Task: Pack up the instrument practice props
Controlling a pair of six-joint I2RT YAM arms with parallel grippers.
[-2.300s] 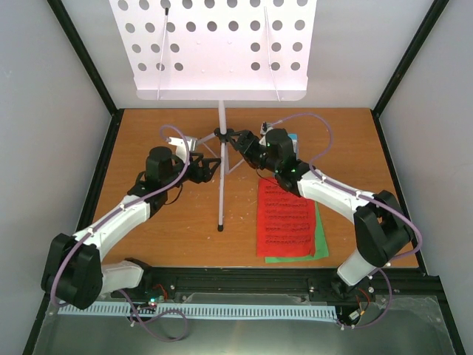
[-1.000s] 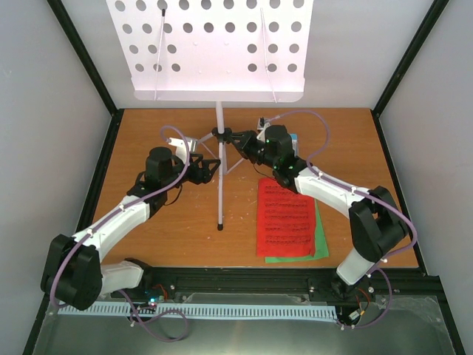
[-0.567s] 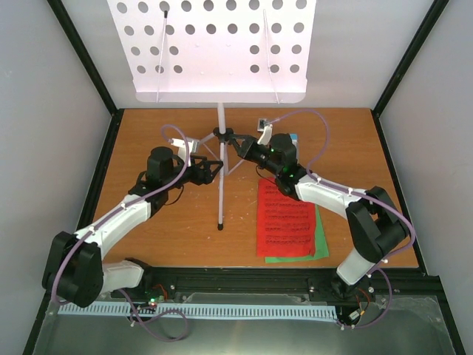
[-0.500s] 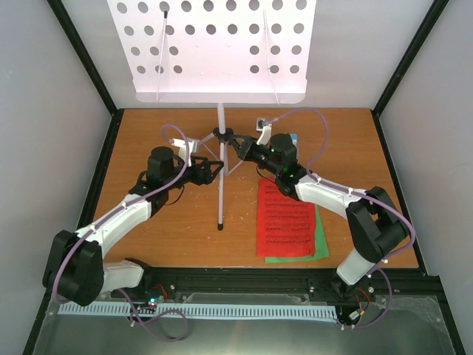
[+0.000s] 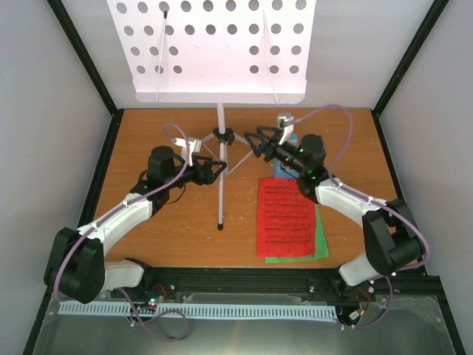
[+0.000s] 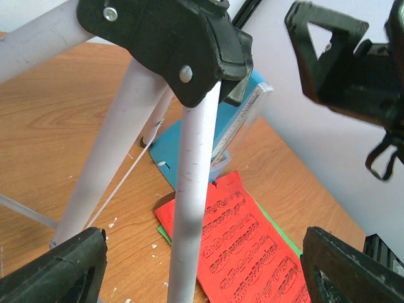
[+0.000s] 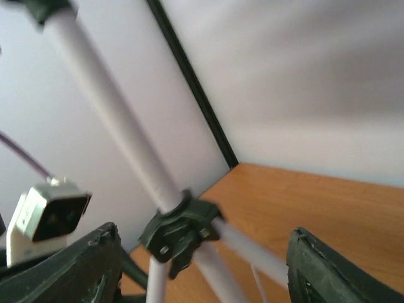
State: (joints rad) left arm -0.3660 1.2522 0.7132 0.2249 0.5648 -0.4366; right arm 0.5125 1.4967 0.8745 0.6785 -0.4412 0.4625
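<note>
The silver tripod music stand stands at the back, its grey perforated tray [image 5: 219,52] high up and its black leg hub [image 5: 222,135] low on the pole. My left gripper [image 5: 214,168] is open, and the stand's front leg [image 6: 192,208] runs between its wide jaws without touching them. My right gripper [image 5: 259,144] is open and empty, just right of the hub [image 7: 180,227]. The red page [image 5: 286,218] lies on the green page [image 5: 322,240] on the right. The blue metronome [image 6: 208,145] stands behind them, mostly hidden by my right arm in the top view.
The wooden table [image 5: 162,229] is closed in by white walls and black frame posts [image 5: 85,66]. The stand's two other legs spread left and right behind the pole. My right arm reaches over the pages.
My right gripper has drawn back to the right, off the stand's hub, and its arm has swung right. My left gripper has edged right toward the pole. The stand has hardly moved.
</note>
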